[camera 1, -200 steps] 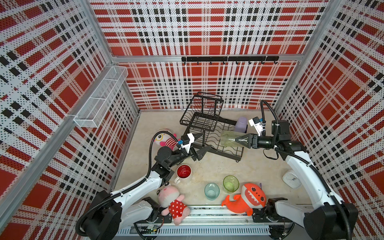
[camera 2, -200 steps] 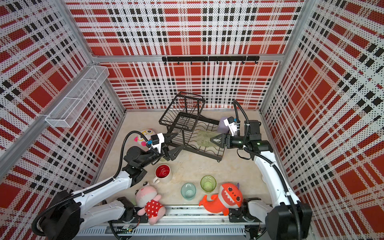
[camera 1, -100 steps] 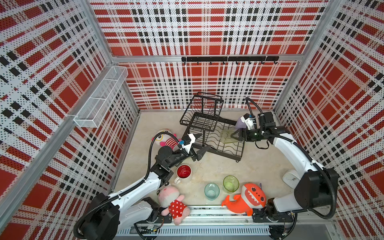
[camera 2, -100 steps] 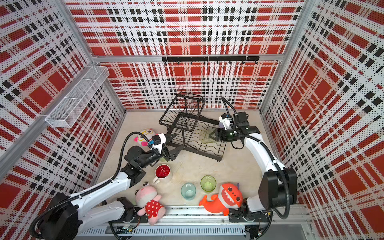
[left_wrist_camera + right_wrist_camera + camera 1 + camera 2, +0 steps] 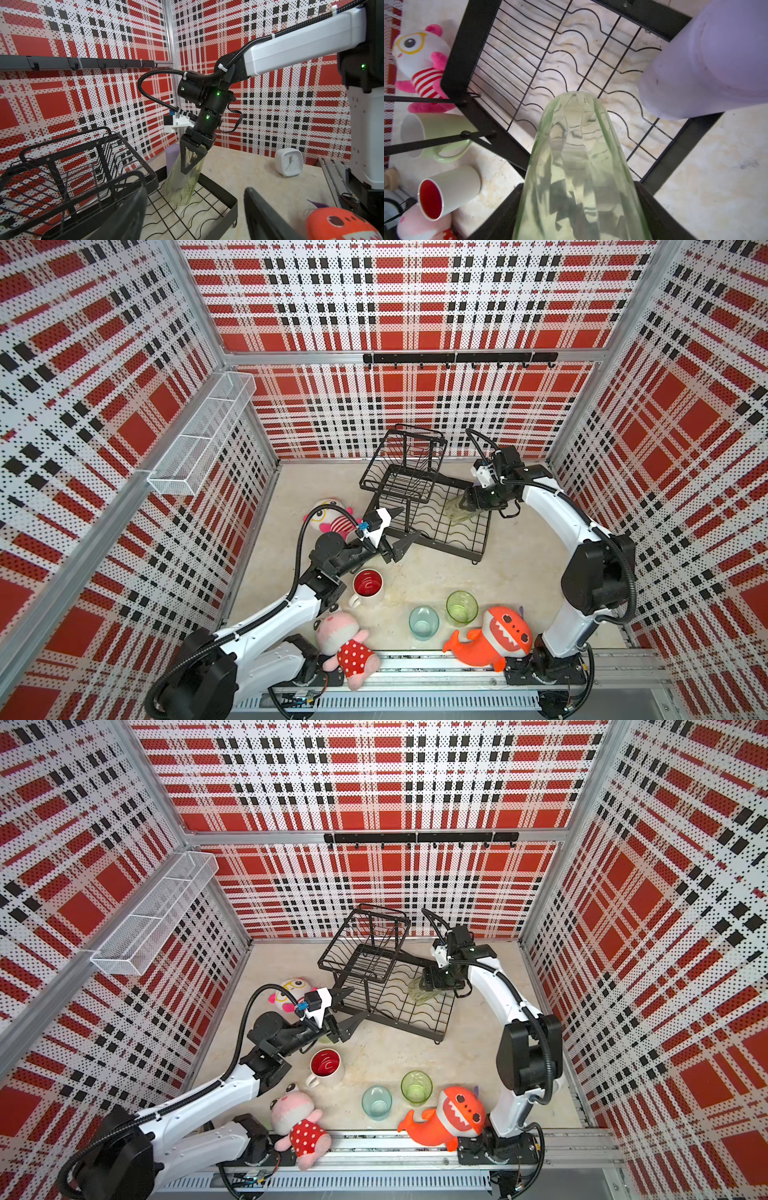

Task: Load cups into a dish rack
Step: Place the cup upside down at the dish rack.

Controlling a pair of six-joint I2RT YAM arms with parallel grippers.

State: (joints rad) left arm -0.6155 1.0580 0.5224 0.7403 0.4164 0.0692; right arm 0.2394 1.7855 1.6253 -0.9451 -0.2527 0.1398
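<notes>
Right arm bent over dish rack [image 5: 230,200], wrist pitched down, right tool [image 5: 192,166] gripping tilted tall green glass [image 5: 182,187], lower end on base wires. Left arm stretched level, left tool [image 5: 411,521] wide, empty.

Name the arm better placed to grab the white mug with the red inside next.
Left. The left gripper is open and empty, hovering close to the white mug; the right gripper holds the tall green glass over the dish rack, farther away.

Wavy slots [image 5: 542,68] open above, lilac tumbler [image 5: 708,62] at rack [image 5: 683,149] edge, raised basket [image 5: 399,466] alongside
</notes>
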